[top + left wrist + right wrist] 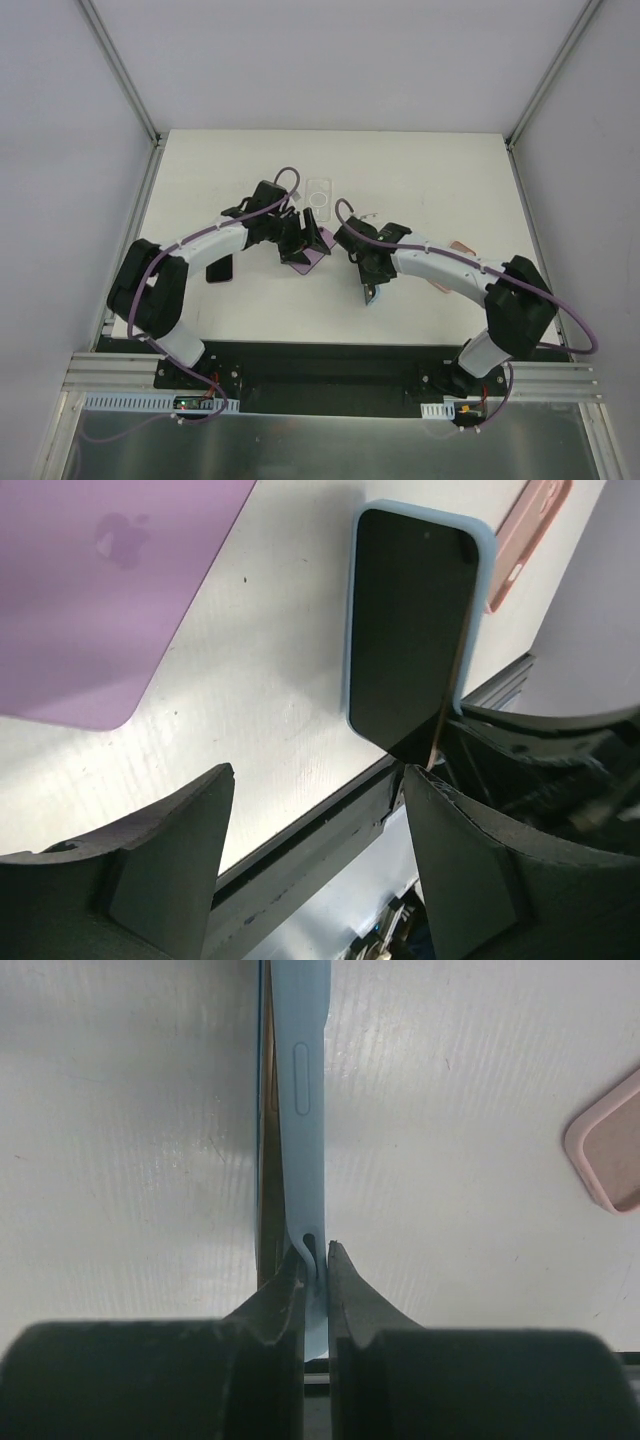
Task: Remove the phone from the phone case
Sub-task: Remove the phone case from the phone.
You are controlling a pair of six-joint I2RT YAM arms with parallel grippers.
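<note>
white table (420,180). flat on it: clear case (320,192) just beyond mid-table, centre; purple apple-logo item (110,600) mid-table; dark slab (220,270) toward the left edge; pink case (610,1150) toward the right edge. blue phone case (300,1080) stands on edge near centre, contact with table unclear.

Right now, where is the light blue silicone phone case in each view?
Top external: light blue silicone phone case just right of centre.
Left wrist: case upper centre-right.
Right wrist: case centre, edge-on, pinched by right fingers.
Shared landmark: pale pink phone case to its right.
</note>
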